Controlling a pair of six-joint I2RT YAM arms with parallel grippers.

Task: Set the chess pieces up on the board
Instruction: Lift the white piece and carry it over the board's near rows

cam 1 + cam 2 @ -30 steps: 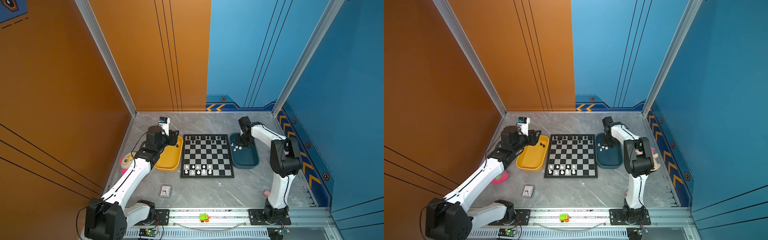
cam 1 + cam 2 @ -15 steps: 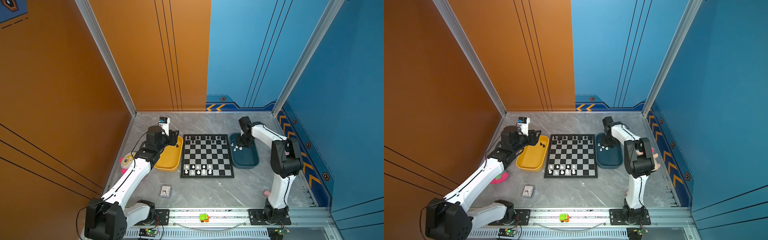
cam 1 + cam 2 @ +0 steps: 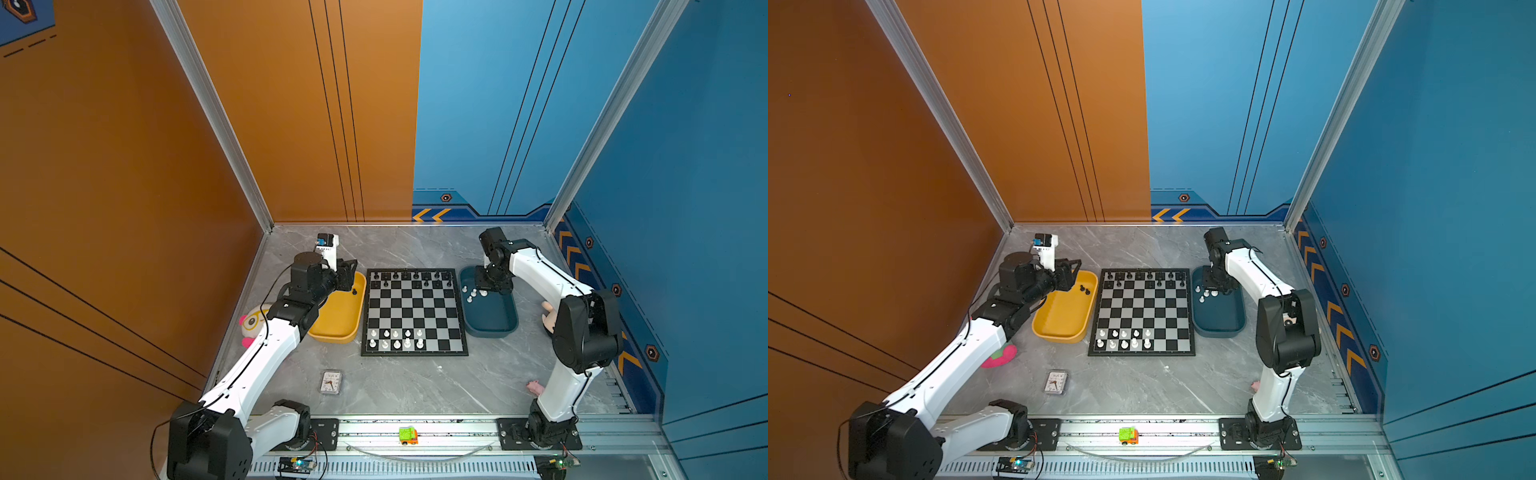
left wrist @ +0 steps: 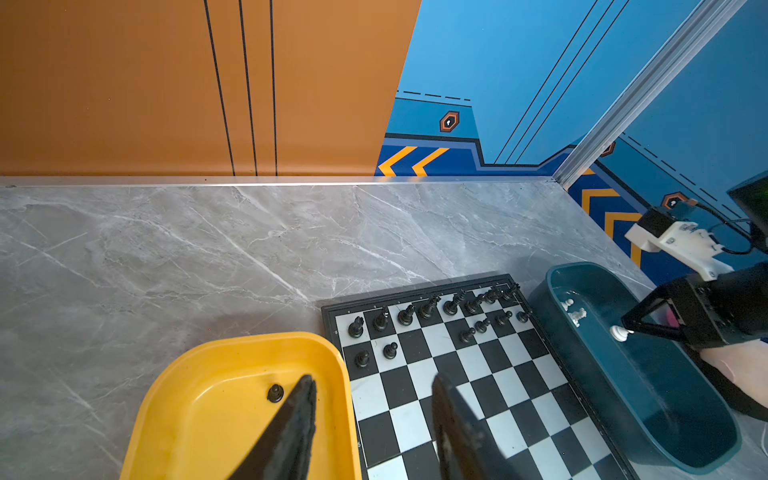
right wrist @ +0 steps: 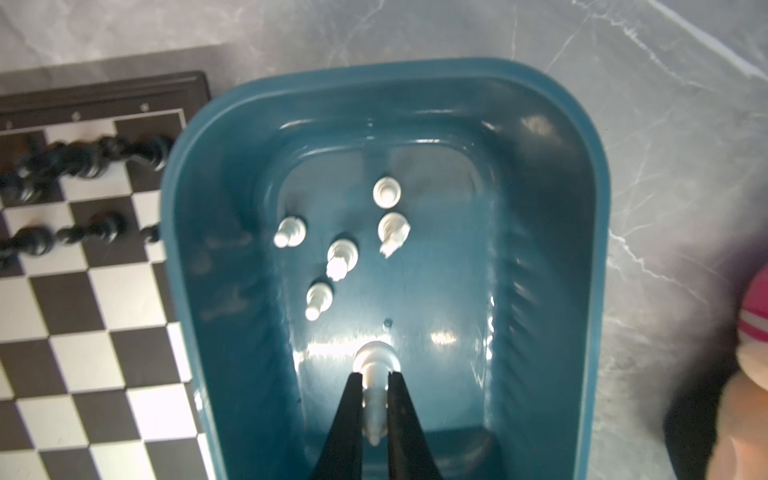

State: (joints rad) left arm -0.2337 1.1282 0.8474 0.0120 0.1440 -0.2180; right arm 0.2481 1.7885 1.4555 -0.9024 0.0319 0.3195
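In the teal tray (image 5: 540,95), we see the right end effector (image 5: 375,376) pinching a white piece (image 5: 376,357), its top hidden between the fingers. Five other white pieces (image 5: 342,253) sit apart from it. The left end effector (image 4: 372,380) is spread and empty at the yellow tray (image 4: 232,345), beside a black pawn (image 4: 274,392). We can't read the blurred frame marks on the board (image 3: 413,309).

Both top views look steeply down from high onto the grey marble-patterned table (image 3: 415,386) (image 3: 1142,382). The left wrist view looks low across the flat black-and-silver chessboard (image 4: 457,357); the right wrist view peers closely into the dark teal oblong plastic tray (image 5: 598,208), seen in both wrist views.
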